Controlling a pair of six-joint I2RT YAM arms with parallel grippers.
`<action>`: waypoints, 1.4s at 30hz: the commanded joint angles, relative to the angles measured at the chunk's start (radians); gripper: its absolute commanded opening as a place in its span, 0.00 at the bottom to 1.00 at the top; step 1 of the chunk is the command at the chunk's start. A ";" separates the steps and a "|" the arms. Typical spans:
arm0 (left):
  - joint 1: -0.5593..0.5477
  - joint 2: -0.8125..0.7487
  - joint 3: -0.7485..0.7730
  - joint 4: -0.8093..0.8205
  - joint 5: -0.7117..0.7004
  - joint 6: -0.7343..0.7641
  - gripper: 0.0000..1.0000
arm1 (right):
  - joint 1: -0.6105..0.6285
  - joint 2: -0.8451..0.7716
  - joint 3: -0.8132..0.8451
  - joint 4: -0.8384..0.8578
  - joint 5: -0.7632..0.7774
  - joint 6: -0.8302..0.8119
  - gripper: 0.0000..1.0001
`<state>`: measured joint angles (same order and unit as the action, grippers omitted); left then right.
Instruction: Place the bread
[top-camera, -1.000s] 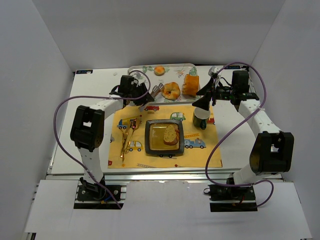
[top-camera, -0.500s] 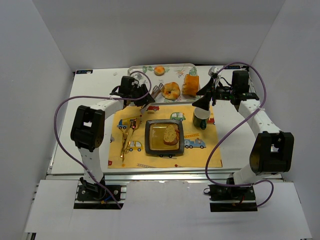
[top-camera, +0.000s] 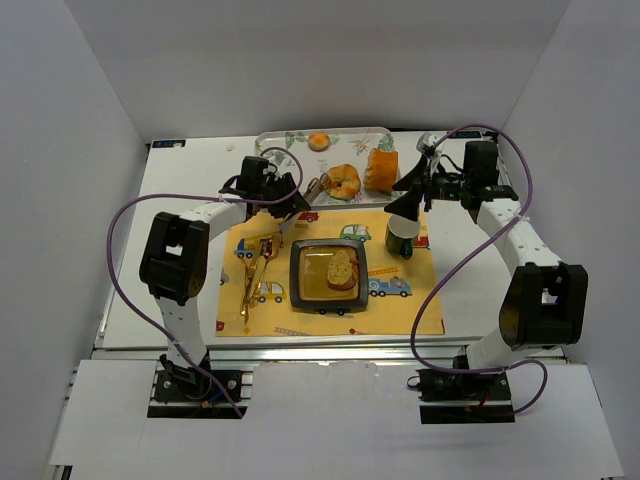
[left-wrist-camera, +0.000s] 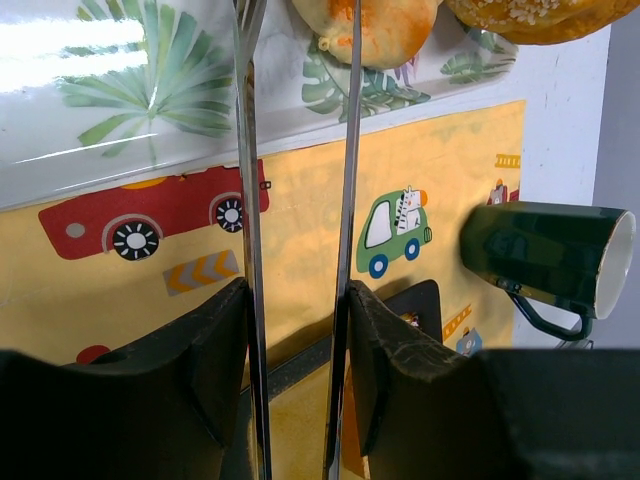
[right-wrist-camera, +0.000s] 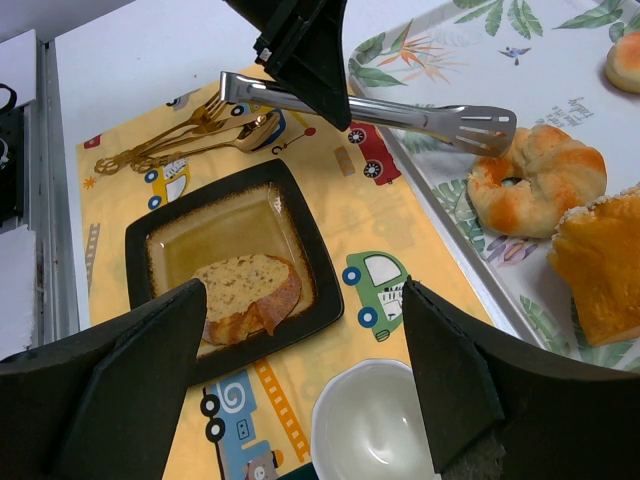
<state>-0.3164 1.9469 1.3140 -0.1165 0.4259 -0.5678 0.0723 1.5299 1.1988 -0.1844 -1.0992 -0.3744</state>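
Spanning the white worktop (top-camera: 180, 190): yellow car-print placemat (top-camera: 400, 310), with a leaf-print tray (top-camera: 275, 145) behind it. Mid-mat: square dark plate (top-camera: 300, 290) carrying the bread slice (top-camera: 342, 268), well apart from both sets of jaws. Right of the plate: green mug (top-camera: 403, 237), with the right gripper (top-camera: 410, 198) above it, jaws wide. On the tray's near edge: ring roll (top-camera: 344, 181). Clamped in the left gripper (left-wrist-camera: 297, 335), jaws narrow: metal tongs (top-camera: 310, 190), tips just beside the roll; contact cannot be told.
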 joint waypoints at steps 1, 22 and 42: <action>-0.004 -0.060 0.013 0.031 0.020 -0.003 0.52 | 0.003 -0.033 0.007 0.013 -0.011 -0.009 0.83; -0.003 -0.132 -0.002 0.069 -0.004 -0.017 0.00 | 0.001 -0.059 -0.001 0.010 -0.013 -0.020 0.83; -0.096 -0.953 -0.484 -0.316 -0.030 -0.286 0.00 | 0.001 -0.051 -0.002 -0.001 -0.021 -0.046 0.83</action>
<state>-0.3775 1.0760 0.8932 -0.3374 0.3832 -0.7372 0.0723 1.4925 1.1934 -0.1848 -1.1027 -0.4023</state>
